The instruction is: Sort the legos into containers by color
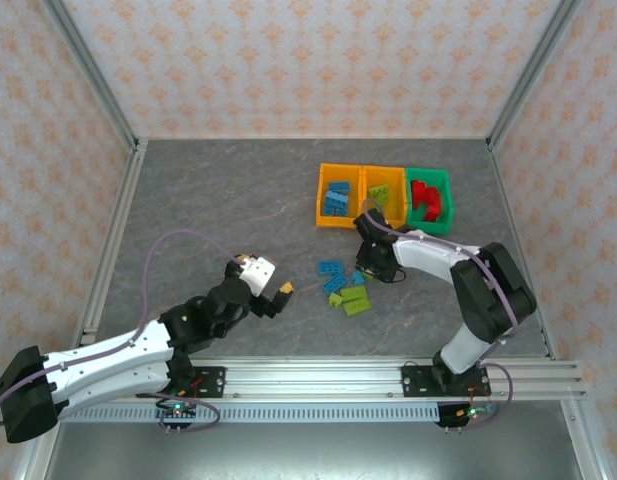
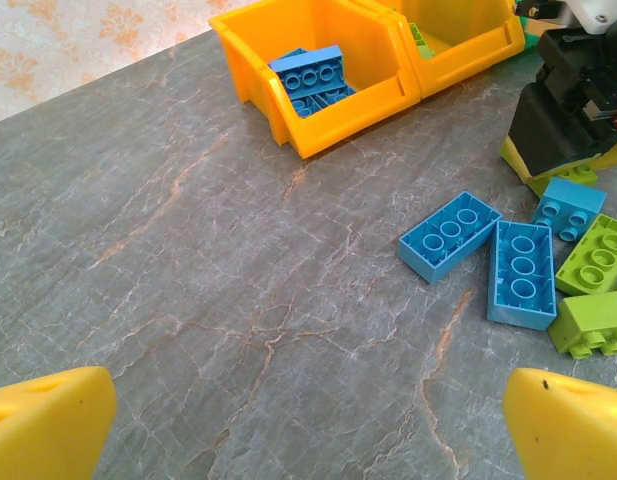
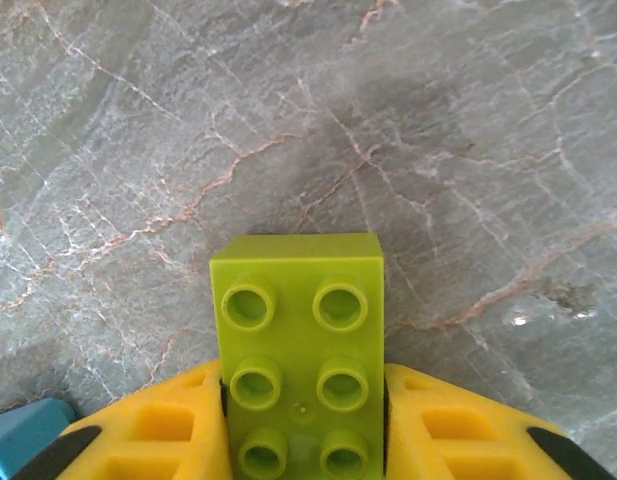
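Observation:
My right gripper [image 3: 303,405] is shut on a lime green lego [image 3: 298,330] just above the table; from above, this gripper [image 1: 373,262] hangs over the loose pile. Blue legos [image 2: 449,235] and lime legos [image 2: 598,250] lie scattered on the table. At the back stand an orange bin [image 1: 321,195] with blue legos, a second orange bin [image 1: 384,168] with lime legos, and a green bin [image 1: 429,172] with red legos. My left gripper [image 2: 313,430] is open over bare table, left of the pile, with nothing between its fingers [image 2: 48,420].
The grey marbled table [image 1: 228,190] is walled by patterned panels with metal frame posts. The right arm's black wrist [image 2: 568,110] stands over the pile between the loose legos and the bins. The near orange bin [image 2: 338,115] sits close ahead of the left gripper.

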Controlling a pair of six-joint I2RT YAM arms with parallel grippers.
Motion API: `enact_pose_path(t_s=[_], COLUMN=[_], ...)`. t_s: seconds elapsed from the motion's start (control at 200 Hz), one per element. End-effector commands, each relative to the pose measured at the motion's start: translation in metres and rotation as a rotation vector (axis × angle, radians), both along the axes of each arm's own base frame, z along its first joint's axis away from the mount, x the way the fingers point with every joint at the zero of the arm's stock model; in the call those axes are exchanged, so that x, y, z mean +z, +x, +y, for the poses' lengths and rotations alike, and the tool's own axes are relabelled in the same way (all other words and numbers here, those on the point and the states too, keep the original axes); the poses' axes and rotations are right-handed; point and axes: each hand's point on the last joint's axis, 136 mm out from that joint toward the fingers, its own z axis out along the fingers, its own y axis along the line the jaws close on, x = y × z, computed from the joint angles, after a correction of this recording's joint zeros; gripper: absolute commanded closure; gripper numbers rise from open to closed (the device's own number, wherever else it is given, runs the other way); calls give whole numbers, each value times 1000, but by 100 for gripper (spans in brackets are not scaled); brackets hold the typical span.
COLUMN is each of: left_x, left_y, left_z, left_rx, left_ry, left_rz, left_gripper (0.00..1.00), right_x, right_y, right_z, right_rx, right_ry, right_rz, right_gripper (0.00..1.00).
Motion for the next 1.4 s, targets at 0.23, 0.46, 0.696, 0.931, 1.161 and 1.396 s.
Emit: enact_pose_path(t_s=[0.23,0.46,0.696,0.931,1.161,1.396], left_x=[11,11,11,10,20,27], left_y=[1,2,3,3,13,31], left_z=[1,3,7,6,10,-23], left_rx=[8,18,31,33,147,352], left_ry=[-18,-9,8,9,-55,-323], left_rz=[-21,-25,-31,-30,6,271], left_gripper=[0,0,0,0,0,0], right_x=[100,138,117,139,183,192], right_y=[37,131,195,175,74,-38], right_z=[-41,-58,-59,-62,-46,-2], right_rx=[-131,-111,-113,-133,-20,249], right_ry=[-9,-53,-81,-63,67,196], right_rz=[-329,-381,-310,-296,-412,-386], right_gripper=[74,75,73,46,42,38])
